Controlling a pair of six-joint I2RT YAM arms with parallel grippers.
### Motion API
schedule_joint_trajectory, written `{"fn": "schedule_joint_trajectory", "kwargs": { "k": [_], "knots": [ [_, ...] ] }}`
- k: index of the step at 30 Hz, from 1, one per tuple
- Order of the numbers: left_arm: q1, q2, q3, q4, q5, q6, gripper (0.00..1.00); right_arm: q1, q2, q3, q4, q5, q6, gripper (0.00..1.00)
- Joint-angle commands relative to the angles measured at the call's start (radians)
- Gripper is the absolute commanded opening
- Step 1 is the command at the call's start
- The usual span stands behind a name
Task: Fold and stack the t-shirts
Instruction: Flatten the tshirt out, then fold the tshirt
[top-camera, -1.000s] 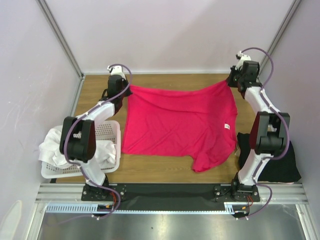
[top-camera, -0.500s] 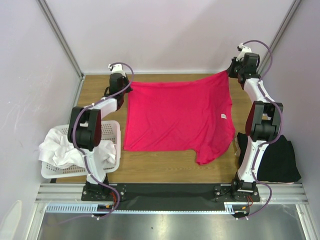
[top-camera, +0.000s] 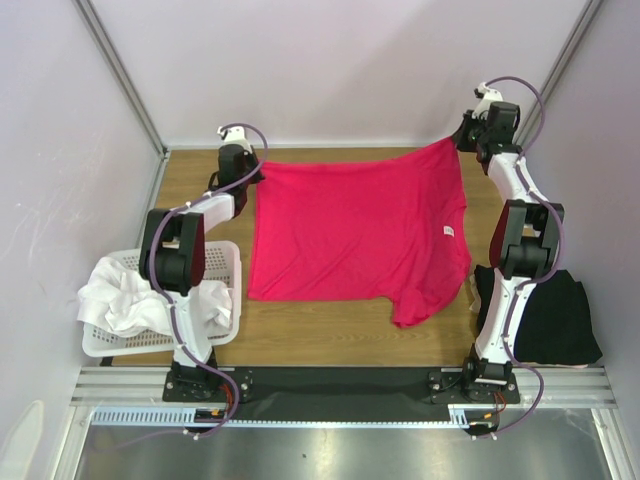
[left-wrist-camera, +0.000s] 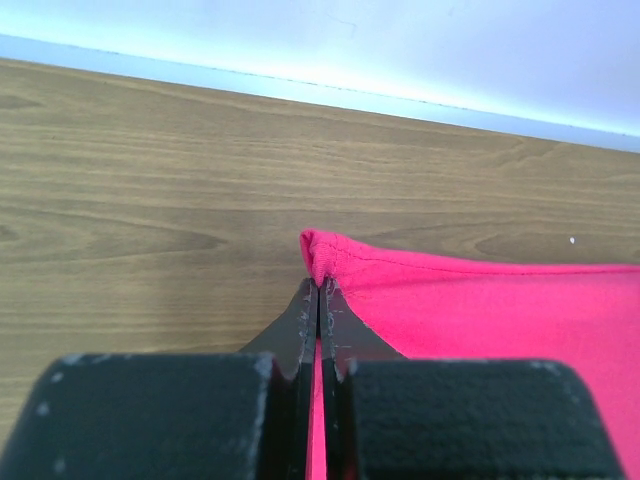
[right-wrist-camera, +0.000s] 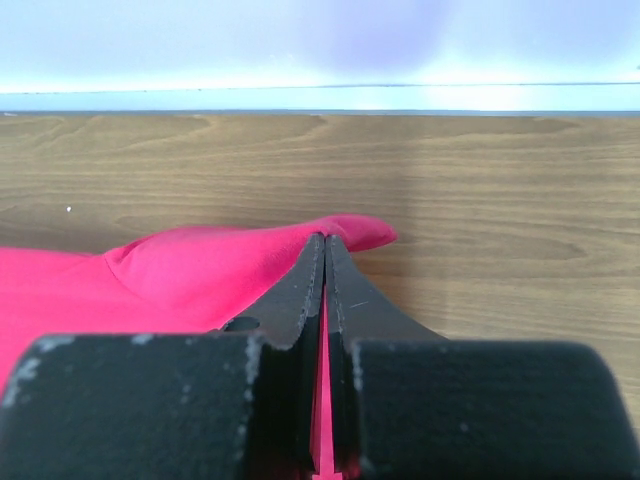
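Your left gripper is pinched fully together on the far-left corner of the crimson-pink t-shirt. In the left wrist view the hem pokes out just past the 2 fingertips, and a thin strip of pink runs between them. Your right gripper is clamped the same way on the far-right corner. Pink cloth is sandwiched between its 2 fingers, and a small rounded fold sticks out beyond the tips.

From above, you see both arms reaching to the far side of the wooden table, close to the back wall. The shirt's far edge is strung between the 2 grippers. The rest of the shirt spreads flat over the middle of the table toward you. Its left and near edges lie fairly straight. At the near-right corner a sleeve hangs down past the near edge of the body. A small white neck label shows near the shirt's right edge.

On the near-left, beside the left arm, sits a white perforated basket with crumpled white shirts spilling over its left side. On the near-right, a black t-shirt lies on the table, partly hidden behind the right arm and just beside the pink sleeve.
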Motion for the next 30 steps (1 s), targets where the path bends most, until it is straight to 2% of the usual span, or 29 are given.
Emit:
{"fn": "schedule_joint_trajectory", "kwargs": {
  "k": [1, 11, 20, 25, 30],
  "knots": [
    [0.017, 0.003, 0.034, 0.071, 0.043, 0.046, 0.0, -0.006, 0.006, 0.052, -0.001, -0.02, -0.024, 0.0],
    [0.053, -0.04, -0.015, 0.111, 0.17, 0.101, 0.0, -0.011, -0.068, -0.02, -0.064, -0.037, -0.041, 0.0],
    [0.068, -0.101, -0.095, 0.128, 0.334, 0.312, 0.0, -0.018, -0.159, -0.157, -0.052, -0.02, -0.041, 0.0],
    [0.07, -0.163, -0.231, 0.247, 0.318, 0.329, 0.0, -0.023, -0.215, -0.223, -0.059, -0.008, -0.042, 0.0],
    [0.079, -0.204, -0.264, 0.208, 0.305, 0.328, 0.0, -0.028, -0.267, -0.273, -0.075, 0.003, -0.041, 0.0]
  ]
}}
